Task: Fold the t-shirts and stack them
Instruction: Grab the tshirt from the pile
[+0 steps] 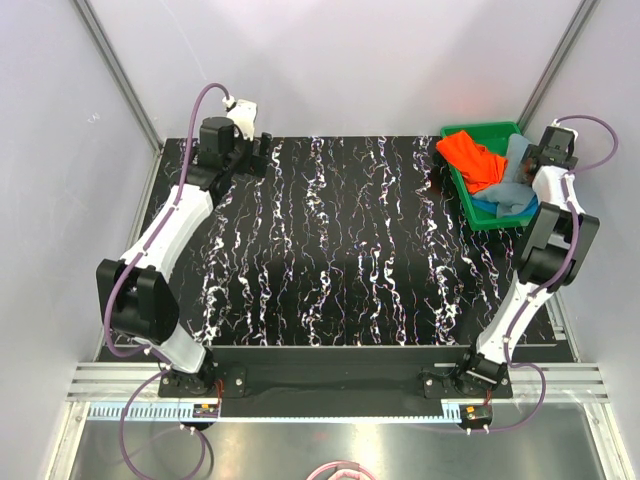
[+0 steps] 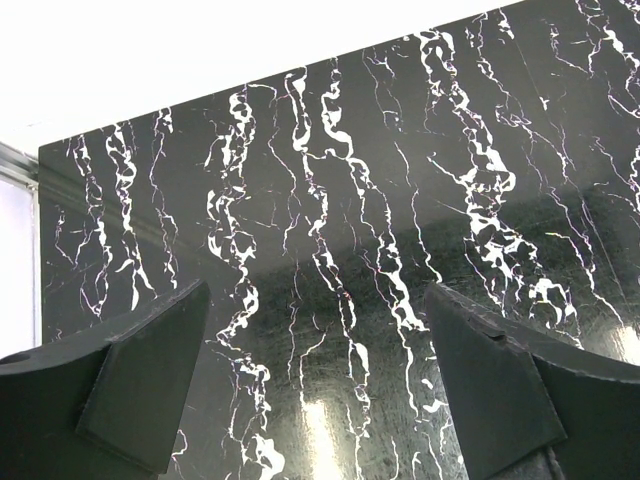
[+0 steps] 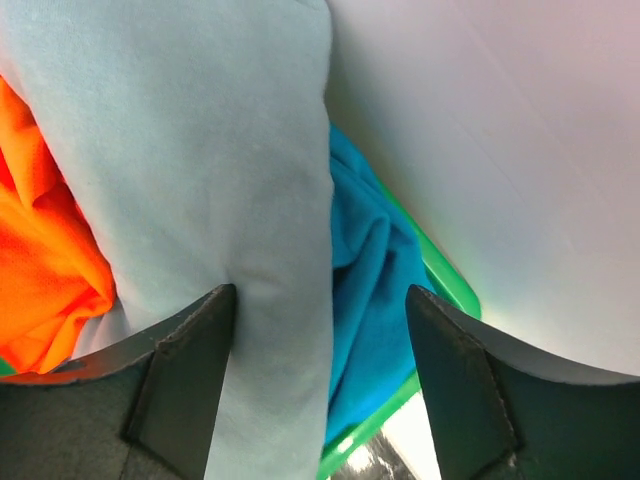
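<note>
Seemingly to lift it out for folding, the right pincer (image 3: 320,297), wide, straddles the grey-blue t-shirt (image 3: 200,150) in the green tray (image 3: 447,283); the left pincer (image 2: 315,300) hangs wide over the counter (image 2: 350,150).

No legible text, labels, brands or numbers on anything.
</note>
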